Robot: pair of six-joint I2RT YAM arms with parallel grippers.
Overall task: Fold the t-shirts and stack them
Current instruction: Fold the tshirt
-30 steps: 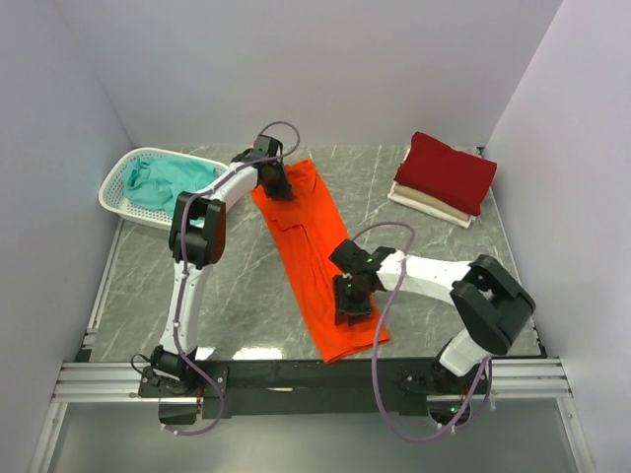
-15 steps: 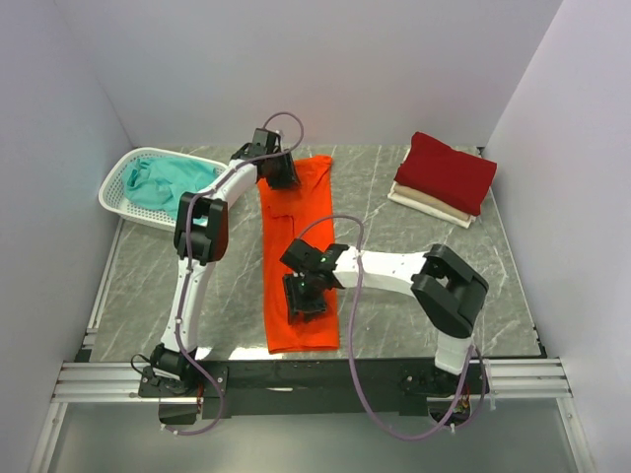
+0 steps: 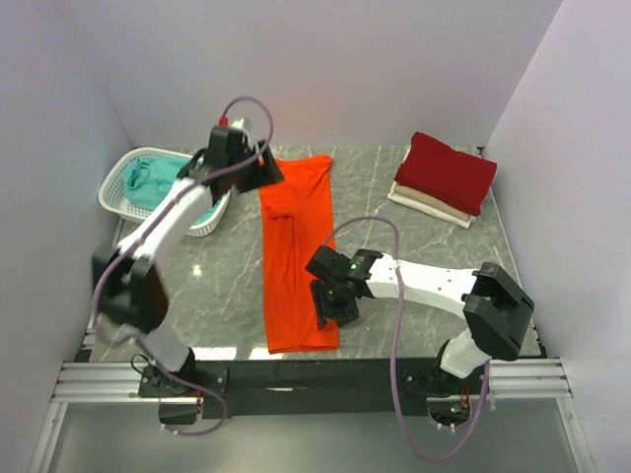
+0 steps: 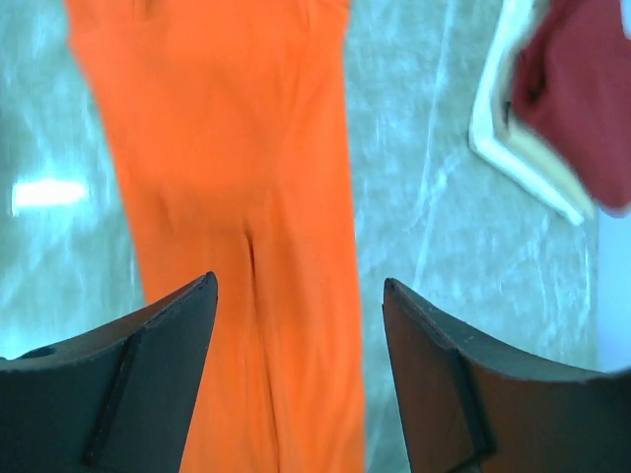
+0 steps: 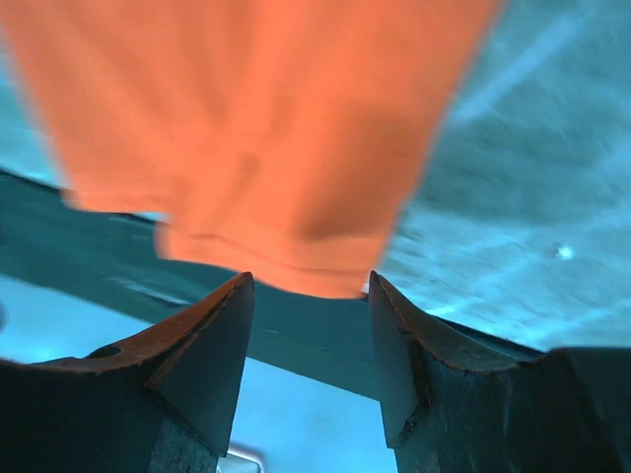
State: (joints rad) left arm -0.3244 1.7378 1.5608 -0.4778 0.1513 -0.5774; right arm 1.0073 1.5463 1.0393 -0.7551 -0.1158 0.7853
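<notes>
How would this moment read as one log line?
orange t-shirt: flat long strip | left jaws: open, empty | right jaws: open, empty | dark red t-shirt: atop cream t-shirt | teal t-shirt: in basket

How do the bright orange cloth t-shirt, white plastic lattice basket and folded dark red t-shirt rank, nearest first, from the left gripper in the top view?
1. Bright orange t-shirt, beside the left gripper, centre.
2. White plastic lattice basket, back left.
3. Folded dark red t-shirt, back right.

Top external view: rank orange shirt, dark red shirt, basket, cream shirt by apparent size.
1. orange shirt, clearly largest.
2-3. dark red shirt and basket: alike; left arm hides part of the basket, so unranked.
4. cream shirt: only an edge shows.
</notes>
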